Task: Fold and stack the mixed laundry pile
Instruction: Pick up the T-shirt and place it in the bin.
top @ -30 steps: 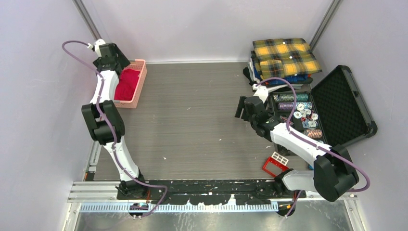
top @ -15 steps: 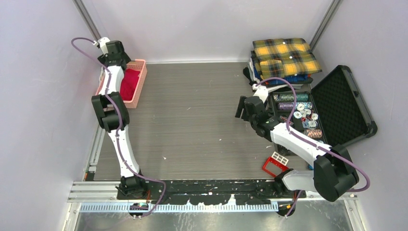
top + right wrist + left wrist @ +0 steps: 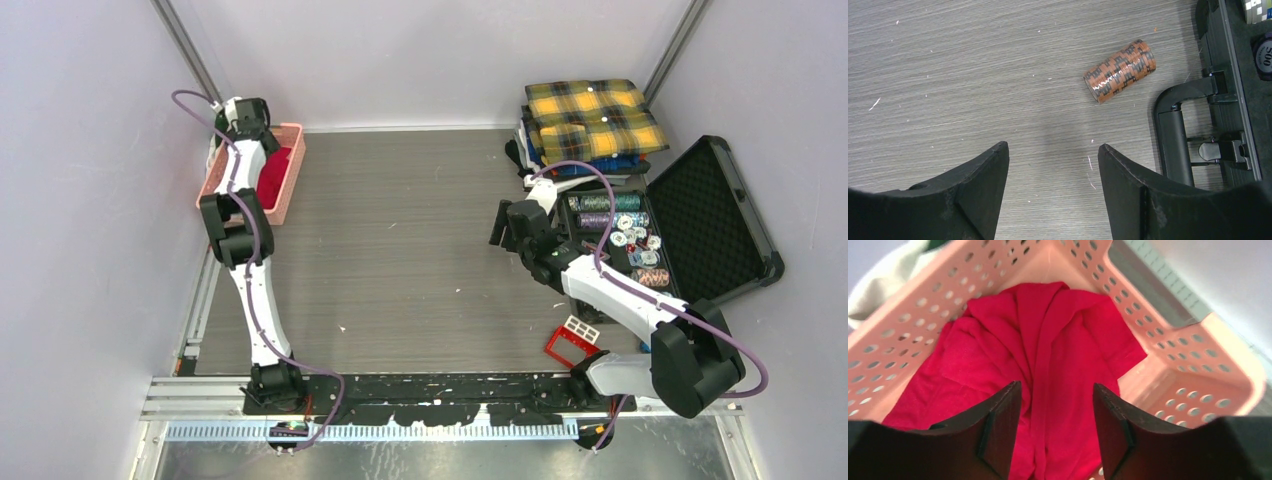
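A bright red T-shirt lies crumpled in the pink lattice basket at the back left. My left gripper hangs open just above a raised fold of the shirt, a finger on each side of it, gripping nothing. The yellow-and-black plaid shirt lies folded on top of a stack of clothes at the back right. My right gripper is open over bare table, near the case, holding nothing.
An open black case with poker chips sits at the right. A roll of orange chips lies on the table beside its handle. A small red frame rests near the right arm's base. Pale cloth sits beyond the basket.
The left arm has lowered toward the basket and its jaws have narrowed around the shirt's fold. The right arm has stayed put.
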`<state>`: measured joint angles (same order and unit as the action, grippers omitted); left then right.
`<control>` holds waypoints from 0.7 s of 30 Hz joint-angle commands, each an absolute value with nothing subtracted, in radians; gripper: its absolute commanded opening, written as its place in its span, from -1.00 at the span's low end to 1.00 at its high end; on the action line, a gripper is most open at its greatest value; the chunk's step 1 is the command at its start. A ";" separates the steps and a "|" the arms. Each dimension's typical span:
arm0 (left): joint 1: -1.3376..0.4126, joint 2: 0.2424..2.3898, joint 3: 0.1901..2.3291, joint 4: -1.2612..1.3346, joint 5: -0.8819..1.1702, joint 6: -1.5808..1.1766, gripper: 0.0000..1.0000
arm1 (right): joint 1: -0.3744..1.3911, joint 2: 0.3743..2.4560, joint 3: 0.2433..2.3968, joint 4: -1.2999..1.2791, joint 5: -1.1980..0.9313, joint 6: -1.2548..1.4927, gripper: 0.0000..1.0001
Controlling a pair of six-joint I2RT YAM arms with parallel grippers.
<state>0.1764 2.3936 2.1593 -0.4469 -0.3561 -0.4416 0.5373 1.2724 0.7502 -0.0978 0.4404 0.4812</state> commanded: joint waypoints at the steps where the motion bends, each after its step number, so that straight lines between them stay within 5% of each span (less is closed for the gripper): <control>1: 0.187 2.421 2.215 -0.469 -0.327 -0.435 0.08 | 0.543 1.272 0.794 -0.070 0.461 0.488 0.38; 6: 0.189 2.439 2.222 -0.489 -0.349 -0.431 -0.01 | 0.542 1.278 0.797 -0.075 0.461 0.489 0.36; 8: 0.189 2.439 2.216 -0.483 -0.348 -0.428 -0.33 | 0.541 1.279 0.798 -0.074 0.461 0.489 0.35; 10: 0.189 2.430 2.215 -0.486 -0.352 -0.432 -0.95 | 0.542 1.279 0.799 -0.074 0.461 0.489 0.33; 21: 0.136 2.093 1.922 -0.321 -0.309 -0.521 -1.00 | 0.543 1.281 0.802 -0.078 0.465 0.489 0.28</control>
<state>0.1661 2.3352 2.0552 -0.4614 -0.3367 -0.4652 0.5373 1.2839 0.7643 -0.0986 0.4408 0.4812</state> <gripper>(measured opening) 0.030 0.644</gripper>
